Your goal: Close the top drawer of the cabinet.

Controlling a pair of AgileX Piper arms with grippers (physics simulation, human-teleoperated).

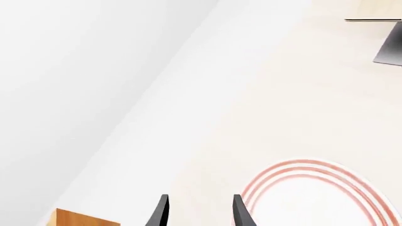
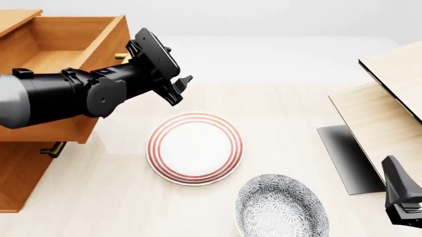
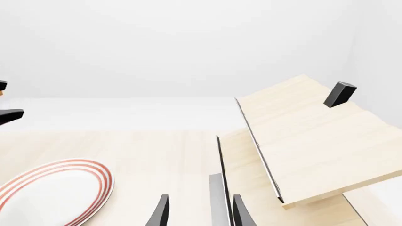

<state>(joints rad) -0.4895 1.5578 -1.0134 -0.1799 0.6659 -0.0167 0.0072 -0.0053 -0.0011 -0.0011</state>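
The orange-brown cabinet (image 2: 17, 173) stands at the table's left edge. Its top drawer (image 2: 66, 34) is pulled out, showing a plain wood interior. Its brass handle (image 2: 120, 57) peeks out behind my left arm. My left gripper (image 2: 179, 89) is open and empty, just right of the drawer front and above the table, not touching the handle. In the left wrist view its fingers (image 1: 162, 212) stand apart, with an orange-brown corner (image 1: 82, 219) beside them. My right gripper (image 2: 392, 170) is open and empty at the front right, far from the cabinet; it also shows in the right wrist view (image 3: 197, 212).
A white plate with red rings (image 2: 194, 148) lies mid-table under the left gripper. A grey patterned bowl (image 2: 280, 207) sits in front of it. A pale wood panelled unit with a black edge (image 2: 389, 108) fills the right side. The lower drawer's brass handle (image 2: 53, 148) sticks out.
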